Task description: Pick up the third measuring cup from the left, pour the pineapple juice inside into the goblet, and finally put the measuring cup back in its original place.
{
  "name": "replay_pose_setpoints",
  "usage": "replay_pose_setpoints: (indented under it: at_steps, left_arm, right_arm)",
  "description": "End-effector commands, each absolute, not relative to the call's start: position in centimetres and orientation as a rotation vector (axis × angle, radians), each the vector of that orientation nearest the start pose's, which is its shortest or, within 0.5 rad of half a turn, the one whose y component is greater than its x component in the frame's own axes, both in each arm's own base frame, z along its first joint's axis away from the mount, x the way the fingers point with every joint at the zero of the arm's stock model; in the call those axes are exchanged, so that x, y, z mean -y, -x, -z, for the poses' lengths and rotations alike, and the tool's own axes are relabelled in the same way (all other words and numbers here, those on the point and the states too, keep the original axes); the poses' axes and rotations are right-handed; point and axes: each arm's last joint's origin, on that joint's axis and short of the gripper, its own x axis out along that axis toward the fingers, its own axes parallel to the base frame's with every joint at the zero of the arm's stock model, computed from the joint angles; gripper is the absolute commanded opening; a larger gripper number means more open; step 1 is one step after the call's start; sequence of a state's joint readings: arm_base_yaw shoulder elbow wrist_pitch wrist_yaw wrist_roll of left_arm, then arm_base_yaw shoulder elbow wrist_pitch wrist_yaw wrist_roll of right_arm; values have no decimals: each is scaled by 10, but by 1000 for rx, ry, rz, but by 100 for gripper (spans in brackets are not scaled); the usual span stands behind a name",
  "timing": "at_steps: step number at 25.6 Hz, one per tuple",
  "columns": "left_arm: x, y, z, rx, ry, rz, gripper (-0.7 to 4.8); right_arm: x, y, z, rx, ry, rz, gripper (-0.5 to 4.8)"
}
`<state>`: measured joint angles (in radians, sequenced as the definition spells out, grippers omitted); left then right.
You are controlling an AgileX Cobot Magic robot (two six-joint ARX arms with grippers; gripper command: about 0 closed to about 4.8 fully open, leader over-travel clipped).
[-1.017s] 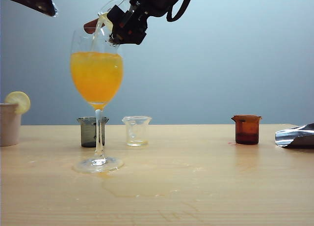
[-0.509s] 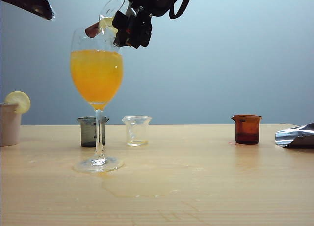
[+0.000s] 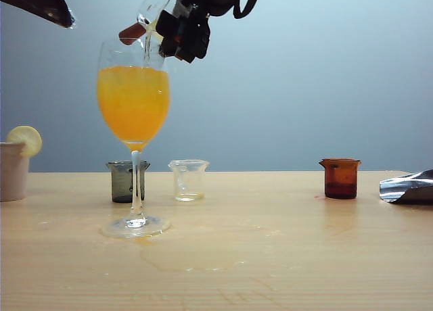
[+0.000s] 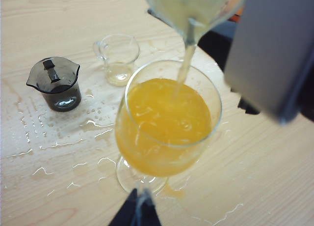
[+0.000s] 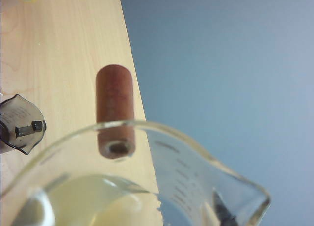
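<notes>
exterior view: right tool [image 3: 177, 34] above goblet [image 3: 133, 108]

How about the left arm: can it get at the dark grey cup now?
Probably yes. The left pincer hangs high left of the goblet; the dark grey cup stands uncovered behind its stem. The right pincer, pouring from the third measuring cup above the rim, is clear.

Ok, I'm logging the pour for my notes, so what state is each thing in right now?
third measuring cup: tilted above the goblet, pouring, held by right gripper
pineapple juice: thin stream falling into the goblet
goblet: upright, bowl mostly full of orange drink
grey cup: upright on the table
flared clear cup: upright, a little pale liquid
amber cup: upright
table: wet near the goblet
</notes>
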<state>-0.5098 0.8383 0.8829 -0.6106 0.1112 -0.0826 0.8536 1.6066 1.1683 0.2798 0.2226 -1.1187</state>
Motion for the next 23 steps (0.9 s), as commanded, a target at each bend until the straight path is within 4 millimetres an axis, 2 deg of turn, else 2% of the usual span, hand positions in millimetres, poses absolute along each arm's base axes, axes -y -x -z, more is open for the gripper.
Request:
replay_pose_setpoints:
  at_steps: [1,23]
  left_arm:
    - [84,-144,-321,-576,-35,578,-5]
    - [84,-144,-320,-588,-37,577,-5]
  right_arm:
    - [-278,-245,-312,271,1157,-605,106]
    - [-284,-239,-313,362,1403,-572,106]
